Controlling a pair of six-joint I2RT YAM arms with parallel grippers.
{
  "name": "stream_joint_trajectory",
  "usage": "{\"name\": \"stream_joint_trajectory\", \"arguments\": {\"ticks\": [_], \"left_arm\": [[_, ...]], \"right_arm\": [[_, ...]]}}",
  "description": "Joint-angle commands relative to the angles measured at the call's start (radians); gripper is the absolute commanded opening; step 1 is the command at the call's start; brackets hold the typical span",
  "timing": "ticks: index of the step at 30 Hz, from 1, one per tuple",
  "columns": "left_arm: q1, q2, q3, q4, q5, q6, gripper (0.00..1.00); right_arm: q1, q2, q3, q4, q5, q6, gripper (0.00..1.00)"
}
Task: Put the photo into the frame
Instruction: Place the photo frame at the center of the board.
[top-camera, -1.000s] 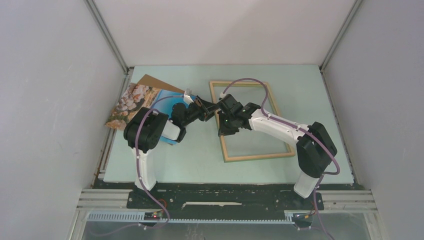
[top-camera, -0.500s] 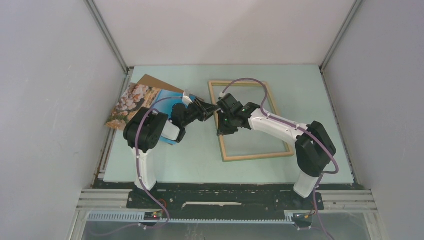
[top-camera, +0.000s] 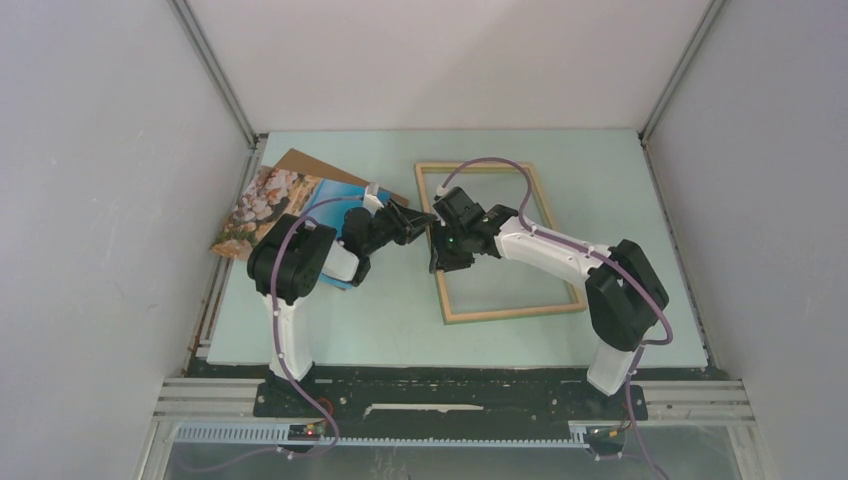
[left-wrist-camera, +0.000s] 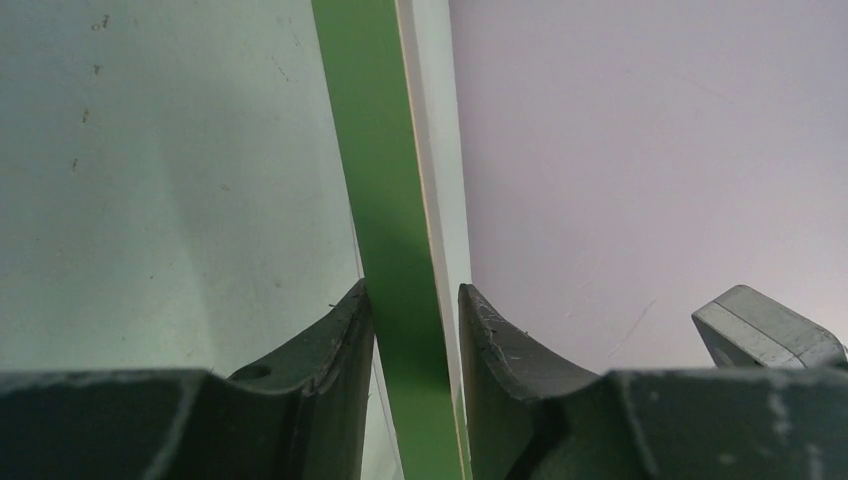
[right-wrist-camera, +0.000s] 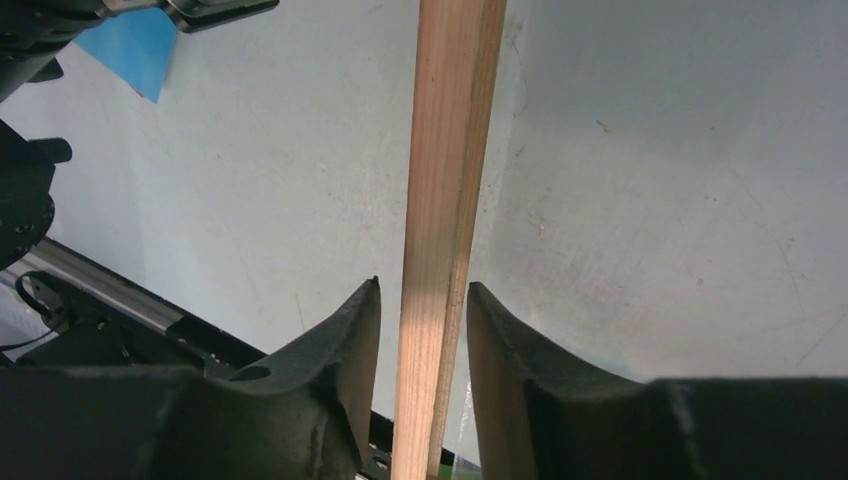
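The frame (top-camera: 510, 311) lies pale wood side up at the centre-right of the table. My left gripper (top-camera: 428, 217) is shut on its left rail from the left. In the left wrist view the green side of the frame (left-wrist-camera: 385, 150) sits tight between the gripper's (left-wrist-camera: 412, 300) fingers. My right gripper (top-camera: 438, 262) straddles the same rail a little nearer. In the right wrist view the wood rail of the frame (right-wrist-camera: 450, 120) stands between the gripper's (right-wrist-camera: 420, 295) fingers with gaps. The photo (top-camera: 265, 200) lies at the left, partly under my left arm; its blue corner (right-wrist-camera: 135, 50) shows.
A brown backing board (top-camera: 318, 164) lies under the photo at the back left. Grey walls close in the table on the left, back and right. The black base rail (top-camera: 450, 392) runs along the near edge.
Both grippers and the frame's left rail have shifted slightly to the left. The photo and backing board have not moved.
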Motion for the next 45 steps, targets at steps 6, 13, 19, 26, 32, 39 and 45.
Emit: {"name": "stream_joint_trajectory", "arguments": {"ticks": [6,13,19,26,32,39,45], "left_arm": [[0.016,-0.031,-0.012,0.09,-0.002,0.025,0.38],[0.02,-0.034,-0.015,0.086,0.003,0.027,0.38],[0.023,-0.034,-0.014,0.085,0.014,0.032,0.38],[0.039,-0.021,0.0,0.089,0.046,0.036,0.34],[0.042,-0.023,0.012,0.072,0.065,0.055,0.37],[0.042,-0.033,0.016,0.05,0.073,0.069,0.38],[0.045,-0.045,0.014,0.036,0.077,0.087,0.37]], "right_arm": [[-0.071,-0.153,0.006,-0.069,0.028,-0.075,0.68],[-0.3,-0.233,-0.076,-0.027,-0.01,-0.128,0.74],[-0.62,-0.123,-0.082,0.107,-0.178,-0.144,0.74],[-0.778,0.003,-0.065,0.213,-0.274,-0.134,0.73],[-0.825,0.067,-0.061,0.279,-0.266,-0.119,0.74],[-0.868,0.106,-0.071,0.27,-0.246,-0.169,0.74],[-0.905,0.105,-0.085,0.289,-0.299,-0.17,0.74]]}}
